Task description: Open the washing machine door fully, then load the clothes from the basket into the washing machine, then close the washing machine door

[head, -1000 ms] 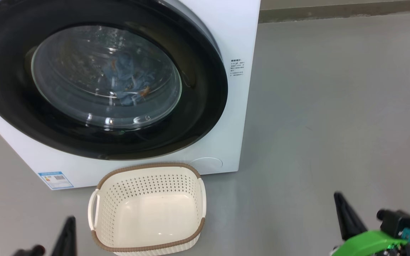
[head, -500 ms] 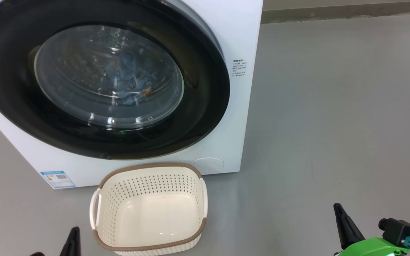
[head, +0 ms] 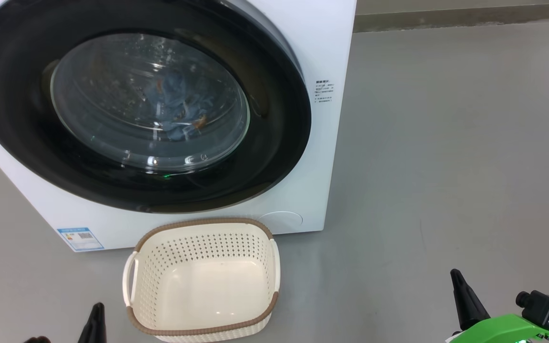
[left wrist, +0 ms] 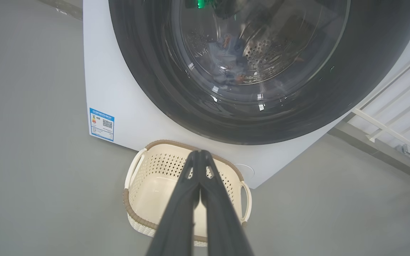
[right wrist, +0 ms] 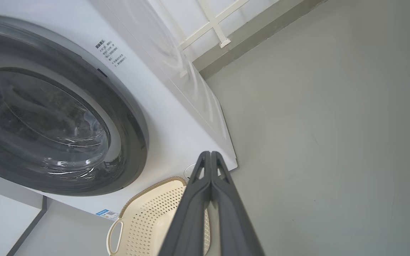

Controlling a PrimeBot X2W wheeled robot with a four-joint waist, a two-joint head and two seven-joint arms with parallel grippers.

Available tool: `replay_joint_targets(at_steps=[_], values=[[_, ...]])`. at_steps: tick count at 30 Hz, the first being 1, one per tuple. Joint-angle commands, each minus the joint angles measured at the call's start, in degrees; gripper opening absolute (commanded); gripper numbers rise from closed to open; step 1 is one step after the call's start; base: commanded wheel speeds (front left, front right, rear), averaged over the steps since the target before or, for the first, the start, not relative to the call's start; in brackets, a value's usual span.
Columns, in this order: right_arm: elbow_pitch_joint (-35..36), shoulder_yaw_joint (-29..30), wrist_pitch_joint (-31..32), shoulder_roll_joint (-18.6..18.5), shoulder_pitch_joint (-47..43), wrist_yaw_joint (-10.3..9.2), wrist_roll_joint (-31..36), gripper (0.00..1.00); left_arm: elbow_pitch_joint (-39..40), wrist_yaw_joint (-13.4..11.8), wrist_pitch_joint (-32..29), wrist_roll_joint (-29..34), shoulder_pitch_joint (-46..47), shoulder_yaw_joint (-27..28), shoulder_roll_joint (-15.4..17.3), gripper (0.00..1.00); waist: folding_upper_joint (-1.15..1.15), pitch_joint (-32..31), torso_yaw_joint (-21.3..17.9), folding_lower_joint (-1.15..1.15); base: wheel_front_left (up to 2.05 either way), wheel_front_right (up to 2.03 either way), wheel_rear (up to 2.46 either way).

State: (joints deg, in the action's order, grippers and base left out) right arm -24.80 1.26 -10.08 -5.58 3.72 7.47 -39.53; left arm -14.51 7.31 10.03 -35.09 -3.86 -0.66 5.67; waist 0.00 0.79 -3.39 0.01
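The left claw is pinched tight, its fingers meeting at the tips with nothing between them. The right claw is the same, tips pressed together and holding nothing. Both hang high over the grey floor, touching nothing.

Just ahead and to the right of the left claw, and well left of the right claw, sits the basket, its cream bottom bare to view. Its far rim comes close under the machine's front; whether they touch I cannot tell. Around the right claw, ahead of it and out to its right, the floor runs open as far as a dark kerb.

Beyond the basket stands the machine, blocking the way ahead of the left claw. A blue label sits low on its front, straight ahead of that claw. A round cap lies just past the basket's far right corner. The door lies flush against the front, its black rim wide. Through the glass, farthest from either claw, the clothes lie in the drum, blue with orange spots. Past the machine's right side runs a white railing.
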Motion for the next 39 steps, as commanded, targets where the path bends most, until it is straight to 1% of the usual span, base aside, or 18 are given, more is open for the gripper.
replay_joint_targets(at_steps=[1,39], values=[[1.76,0.3,0.36,-0.29,1.64,0.01,-1.36,0.0,1.13,-0.05,-0.37,-1.79,2.53,1.1,0.53,0.0,0.0,-0.01,0.05,-0.01,0.0,0.0,0.0],[5.08,2.25,6.62,0.86,2.14,0.01,-21.07,0.0,0.76,-0.01,-6.6,-23.05,5.6,3.48,-0.75,0.0,0.0,-0.31,1.33,-0.01,0.0,0.0,0.0]])
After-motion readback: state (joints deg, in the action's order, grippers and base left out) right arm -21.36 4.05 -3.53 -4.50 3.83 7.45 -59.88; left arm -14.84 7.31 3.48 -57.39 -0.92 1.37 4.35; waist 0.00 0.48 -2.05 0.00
